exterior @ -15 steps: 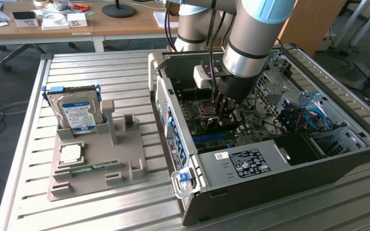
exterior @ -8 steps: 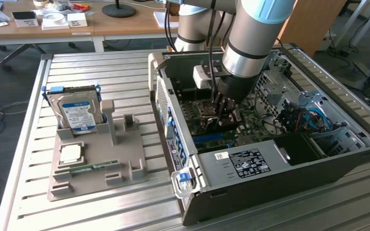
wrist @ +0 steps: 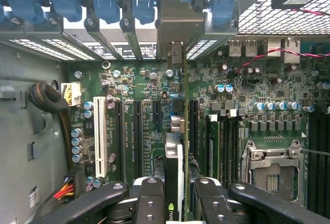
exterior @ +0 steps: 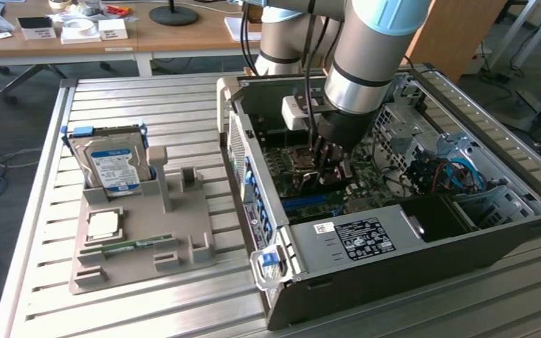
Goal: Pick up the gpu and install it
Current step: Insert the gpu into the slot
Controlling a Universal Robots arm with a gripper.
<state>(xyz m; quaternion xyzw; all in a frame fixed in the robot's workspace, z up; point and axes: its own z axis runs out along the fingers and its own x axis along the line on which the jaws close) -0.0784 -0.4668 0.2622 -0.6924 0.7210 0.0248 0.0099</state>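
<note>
In claw (wrist: 175,198), narrowed, gripping gpu (wrist: 174,167) edge-on over motherboard (wrist: 139,80) slots; reaching into open computer case (exterior: 421,274) on slatted surface (exterior: 158,310), centre of exterior view.

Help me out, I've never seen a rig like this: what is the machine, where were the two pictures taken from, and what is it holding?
The machine is a robot arm with a gripper at its end, reaching down into an open computer case. The exterior view comes from a camera standing off the arm. The wrist view comes from a camera on the arm, looking past the gripper at the green motherboard. The gripper is closed on the gpu, a thin card seen edge-on over the board's slots. On the metal table beside the case lies a grey holder with an upright hard drive, a processor chip and a memory stick.
</note>
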